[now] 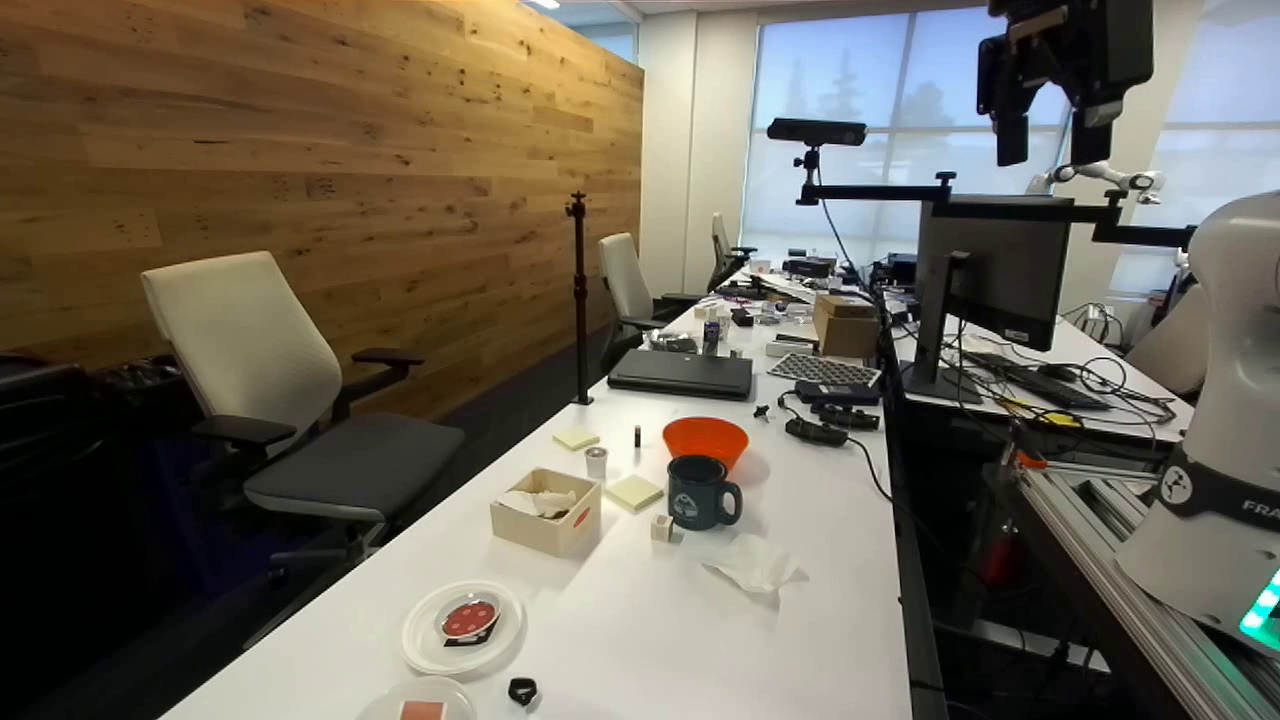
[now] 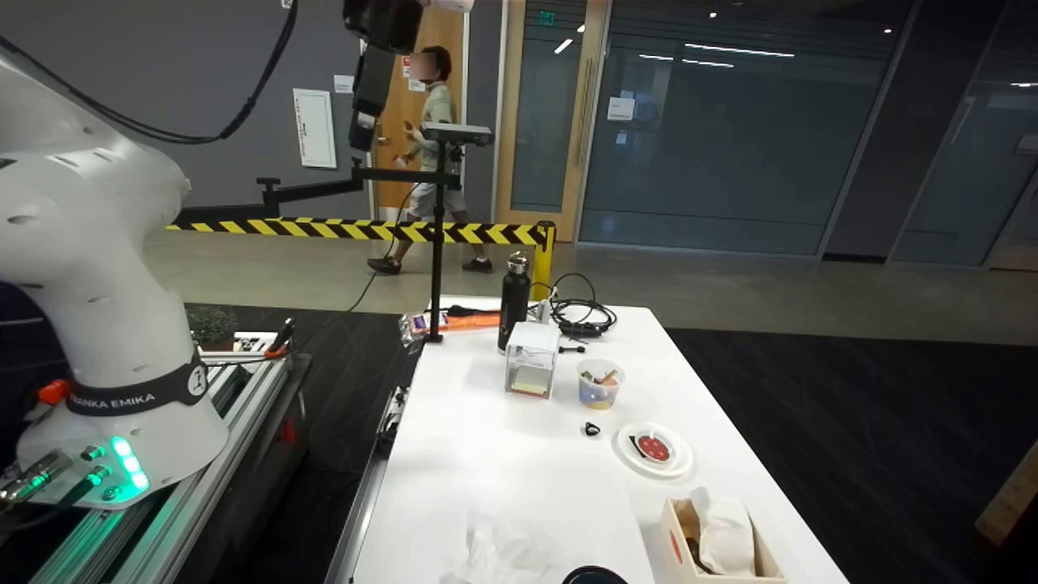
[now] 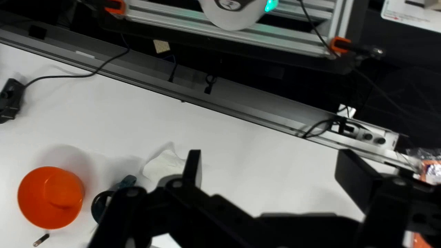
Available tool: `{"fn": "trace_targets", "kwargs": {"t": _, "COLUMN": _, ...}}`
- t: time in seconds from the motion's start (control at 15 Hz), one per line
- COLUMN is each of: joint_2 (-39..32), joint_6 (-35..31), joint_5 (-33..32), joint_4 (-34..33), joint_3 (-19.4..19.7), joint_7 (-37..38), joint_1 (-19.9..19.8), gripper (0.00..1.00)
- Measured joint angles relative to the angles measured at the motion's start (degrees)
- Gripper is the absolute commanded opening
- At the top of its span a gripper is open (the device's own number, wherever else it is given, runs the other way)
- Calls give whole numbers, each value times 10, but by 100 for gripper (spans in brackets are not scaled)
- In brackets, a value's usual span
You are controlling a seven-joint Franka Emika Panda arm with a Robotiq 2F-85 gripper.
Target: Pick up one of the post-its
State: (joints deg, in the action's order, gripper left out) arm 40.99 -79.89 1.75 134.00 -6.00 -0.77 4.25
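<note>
On the table (image 1: 780,640), post-its (image 1: 634,492) lie far from the splayed claw (image 1: 1051,141).

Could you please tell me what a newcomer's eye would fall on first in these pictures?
Probably the bright orange bowl, which stands on the white table just behind the dark mug in an exterior view. Next, likely the black gripper, hanging open and empty high above the table. In an exterior view, a person in mid-stride behind the yellow-and-black striped tape, past the table's far end, may also draw attention.
</note>
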Motion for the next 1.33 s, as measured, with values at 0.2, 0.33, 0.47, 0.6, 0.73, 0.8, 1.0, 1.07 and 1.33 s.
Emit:
{"fn": "trace_targets", "kwargs": {"t": 0.2, "joint_2": -32, "joint_6": -77, "joint_5": 83, "joint_4": -7, "joint_3": -35, "joint_7": 95, "joint_1": 2, "gripper": 100}}
{"fn": "trace_targets", "kwargs": {"t": 0.33, "joint_2": -58, "joint_6": -141, "joint_5": 125, "joint_4": -11, "joint_3": -61, "joint_7": 154, "joint_1": 4, "gripper": 100}}
{"fn": "trace_targets", "kwargs": {"t": 0.47, "joint_2": -82, "joint_6": -205, "joint_5": 147, "joint_4": -12, "joint_3": -78, "joint_7": 202, "joint_1": 3, "gripper": 100}}
{"fn": "trace_targets", "kwargs": {"t": 0.6, "joint_2": -105, "joint_6": -265, "joint_5": 152, "joint_4": -11, "joint_3": -80, "joint_7": 241, "joint_1": 2, "gripper": 100}}
{"fn": "trace_targets", "kwargs": {"t": 0.73, "joint_2": -126, "joint_6": -318, "joint_5": 153, "joint_4": -10, "joint_3": -74, "joint_7": 267, "joint_1": -5, "gripper": 100}}
{"fn": "trace_targets", "kwargs": {"t": 0.8, "joint_2": -137, "joint_6": -340, "joint_5": 153, "joint_4": -9, "joint_3": -68, "joint_7": 274, "joint_1": -9, "gripper": 100}}
{"fn": "trace_targets", "kwargs": {"t": 1.0, "joint_2": -173, "joint_6": -379, "joint_5": 153, "joint_4": -8, "joint_3": -46, "joint_7": 281, "joint_1": -19, "gripper": 100}}
{"fn": "trace_targets", "kwargs": {"t": 1.07, "joint_2": -181, "joint_6": -381, "joint_5": 153, "joint_4": -8, "joint_3": -40, "joint_7": 281, "joint_1": -19, "gripper": 100}}
{"fn": "trace_targets", "kwargs": {"t": 1.33, "joint_2": -189, "joint_6": -382, "joint_5": 155, "joint_4": -12, "joint_3": -36, "joint_7": 281, "joint_1": -18, "gripper": 100}}
